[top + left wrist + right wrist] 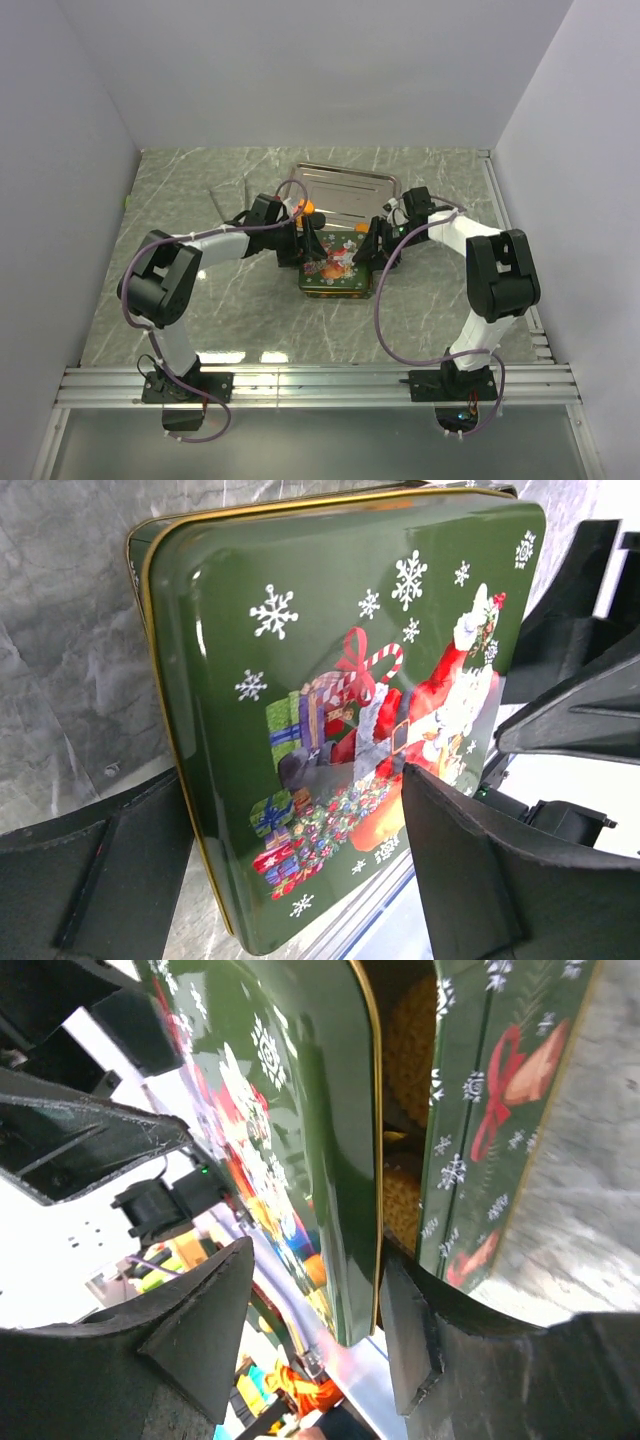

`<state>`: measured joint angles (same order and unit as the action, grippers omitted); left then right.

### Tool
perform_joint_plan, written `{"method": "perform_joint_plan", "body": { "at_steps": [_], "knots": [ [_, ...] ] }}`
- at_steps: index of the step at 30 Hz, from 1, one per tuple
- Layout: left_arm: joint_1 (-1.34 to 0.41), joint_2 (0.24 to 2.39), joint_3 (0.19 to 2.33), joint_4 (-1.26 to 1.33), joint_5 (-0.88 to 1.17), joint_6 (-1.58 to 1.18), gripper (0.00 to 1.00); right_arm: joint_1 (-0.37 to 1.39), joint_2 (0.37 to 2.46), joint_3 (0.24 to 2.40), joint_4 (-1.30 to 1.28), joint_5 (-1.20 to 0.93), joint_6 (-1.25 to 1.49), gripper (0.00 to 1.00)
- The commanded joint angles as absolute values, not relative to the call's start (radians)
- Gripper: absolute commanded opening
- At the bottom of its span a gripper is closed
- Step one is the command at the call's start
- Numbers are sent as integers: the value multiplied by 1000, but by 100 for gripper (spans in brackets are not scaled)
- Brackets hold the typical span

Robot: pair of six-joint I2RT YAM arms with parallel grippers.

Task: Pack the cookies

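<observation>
The left gripper (pixel 295 780), at the tin's 9 o'clock, is spread wide astride the green lid (pixel 330 630). Whether it is clamped cannot be told. The right gripper (pixel 320 1260), at 3 o'clock, is parted around the lid's rim without pinching it. The lid is tilted over the tin base (pixel 500 1110), and the cookies (pixel 408 1050) are glimpsed inside through the gap. The lid is judged stiff, light and slick, best taken by opposite rim edges. The cookies are likely brittle, so gentle seating is advised.
</observation>
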<state>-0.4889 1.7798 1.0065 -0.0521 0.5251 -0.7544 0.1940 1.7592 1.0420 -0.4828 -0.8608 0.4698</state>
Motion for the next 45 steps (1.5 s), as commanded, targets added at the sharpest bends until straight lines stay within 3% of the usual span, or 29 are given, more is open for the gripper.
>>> {"method": "perform_joint_plan", "body": {
  "at_steps": [1, 10, 21, 27, 33, 45],
  "knots": [
    [-500, 1781, 1055, -66, 525, -733, 84, 196, 1723, 1121, -593, -781, 433, 60],
    [-509, 1782, 1077, -84, 523, -739, 83, 195, 1704, 1246, -799, -588, 387, 61],
    [-528, 1812, 1140, -159, 494, -718, 83, 166, 1560, 1154, -818, -407, 443, 60],
    [-537, 1830, 1180, -207, 488, -716, 83, 137, 1520, 958, -655, -299, 627, 51],
    [-549, 1839, 1226, -275, 465, -707, 83, 135, 1559, 919, -603, -192, 647, 40],
    [-564, 1856, 1304, -386, 408, -715, 84, 221, 1709, 1041, -508, -334, 664, 35]
  ]
}}
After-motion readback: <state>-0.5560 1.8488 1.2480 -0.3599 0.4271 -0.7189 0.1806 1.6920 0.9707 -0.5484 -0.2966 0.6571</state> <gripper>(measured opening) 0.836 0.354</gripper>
